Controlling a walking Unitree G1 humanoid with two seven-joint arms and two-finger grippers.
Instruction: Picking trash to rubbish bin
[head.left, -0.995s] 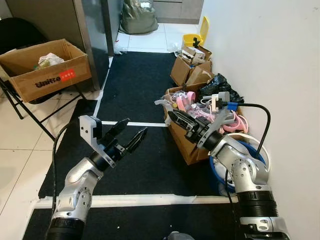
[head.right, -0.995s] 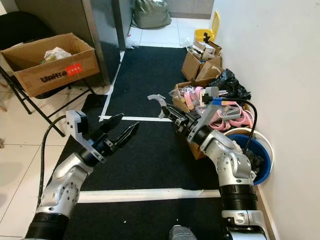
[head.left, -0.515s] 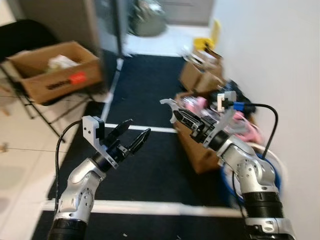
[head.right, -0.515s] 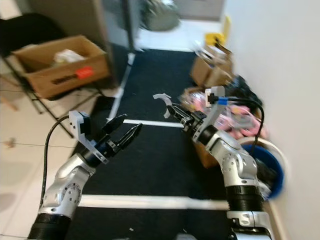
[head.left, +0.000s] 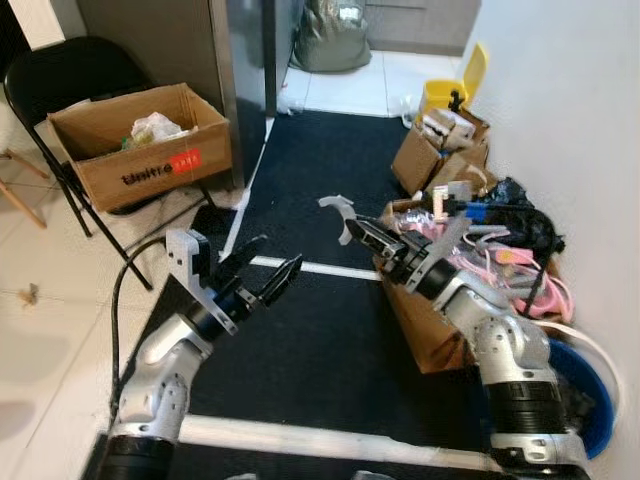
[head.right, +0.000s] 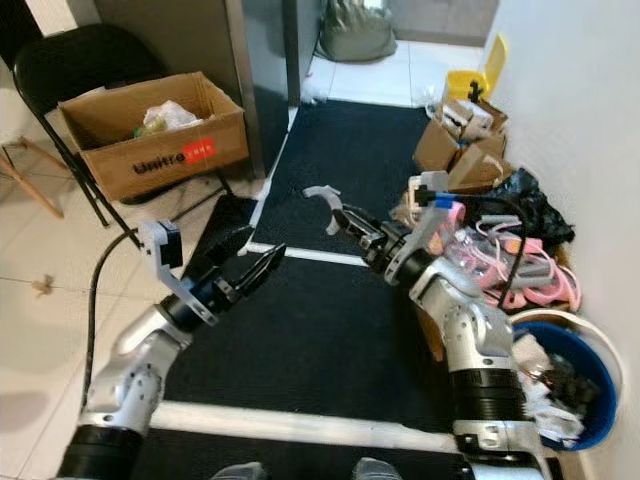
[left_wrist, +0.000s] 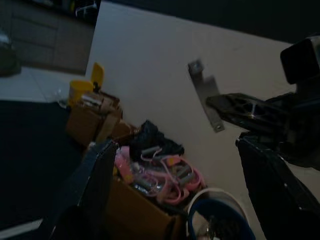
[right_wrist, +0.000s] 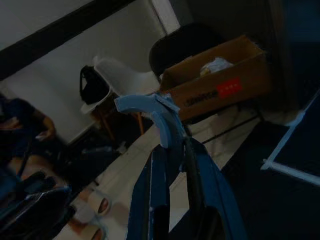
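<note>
Cardboard box (head.left: 140, 150) on black chair (head.left: 60, 85) far left; clutter box (head.left: 430, 320) right. Right gripper (head.left: 358, 228) clamped on curved grey plastic piece (head.left: 338, 208), hook end up-left. Left gripper (head.left: 270, 275) parted, empty.

A cardboard box (head.left: 140, 140) sits on a chair (head.left: 60, 85) at the left. Boxes of junk (head.left: 440, 150) line the wall (head.left: 570, 120) at the right.

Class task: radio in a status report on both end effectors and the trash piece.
Right end effector shut on grey curved piece, held above black mat. Left end effector open, empty. Nothing in the way.
</note>
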